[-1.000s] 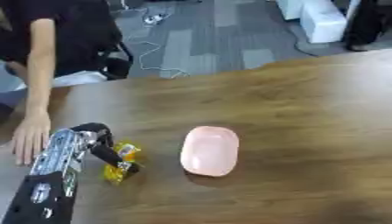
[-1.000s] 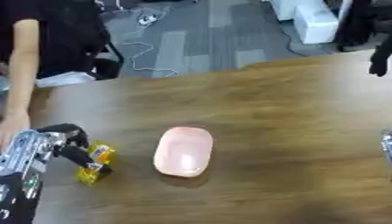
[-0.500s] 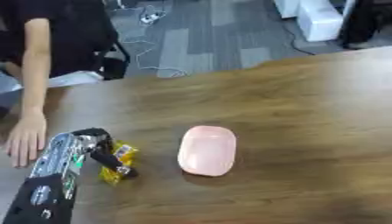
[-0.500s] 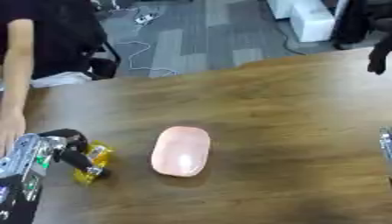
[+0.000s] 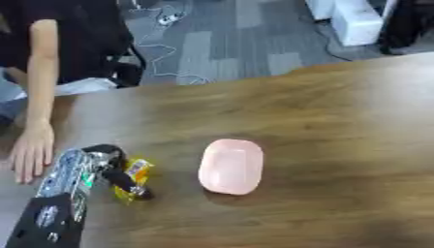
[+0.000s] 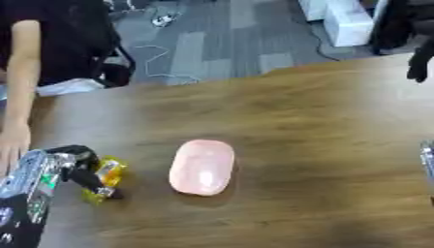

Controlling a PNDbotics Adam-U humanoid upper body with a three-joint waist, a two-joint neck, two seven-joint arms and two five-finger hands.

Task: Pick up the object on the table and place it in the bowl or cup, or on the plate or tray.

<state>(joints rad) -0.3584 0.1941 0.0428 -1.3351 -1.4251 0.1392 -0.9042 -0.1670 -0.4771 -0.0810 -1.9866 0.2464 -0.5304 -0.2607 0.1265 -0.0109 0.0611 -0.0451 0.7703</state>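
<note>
Yellow packet [image 5: 132,179] in left robot hand [image 5: 100,163]

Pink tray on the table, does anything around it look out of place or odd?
Nothing looks spilled or damaged. The pink tray lies flat and holds nothing. The yellow packet is still outside it, to its left, with the left robot hand curled on it. A person's hand rests on the table's left edge.

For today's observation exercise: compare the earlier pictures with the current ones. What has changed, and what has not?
Little has changed. The left robot hand remains curled on the yellow object, still on the table left of the pink tray. The tray has not moved; small shifts look like camera motion.
</note>
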